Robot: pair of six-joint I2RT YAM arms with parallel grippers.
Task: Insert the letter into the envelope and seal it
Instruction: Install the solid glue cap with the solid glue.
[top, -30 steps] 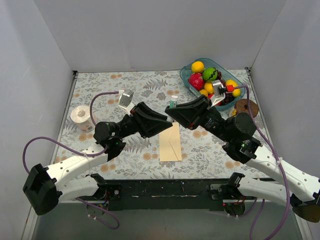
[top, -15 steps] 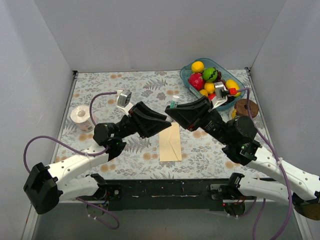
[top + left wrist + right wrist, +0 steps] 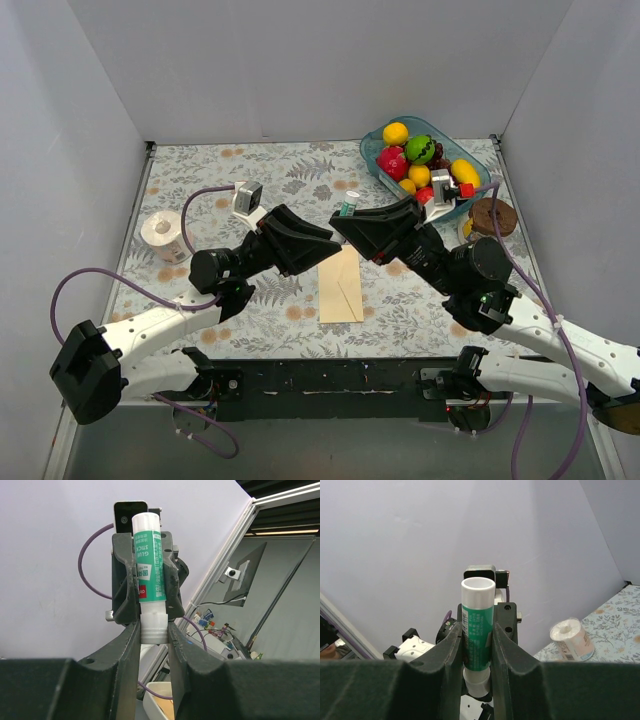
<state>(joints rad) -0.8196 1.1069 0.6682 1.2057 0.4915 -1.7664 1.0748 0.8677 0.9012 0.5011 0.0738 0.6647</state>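
Rig view from above: the envelope point(image 3: 341, 290) lies flat on the patterned table point(image 3: 200, 170), near the front edge and between my two arms, its far end hidden under the grippers. I see no separate salmon letter anywhere on the table, so I judge it already tucked inside, though the overhead view cannot confirm that. Whether the flap is folded down I cannot tell. Above the envelope and clear of the paper, both arms meet on a green-and-white glue stick point(image 3: 347, 208). My left gripper point(image 3: 153, 632) pinches its white end, and my right gripper point(image 3: 477, 630) is clamped round the green-labelled barrel, each set of jaws pressed against the stick. By my reading the insertion is done and sealing is in hand, at the stage of pulling the cap off. Left to do: bare the glue, run it along the flap, and press the flap shut. Well apart, a blue tray point(image 3: 368, 152) of toy fruit at the far right and a paper roll point(image 3: 160, 232) at the left take no part
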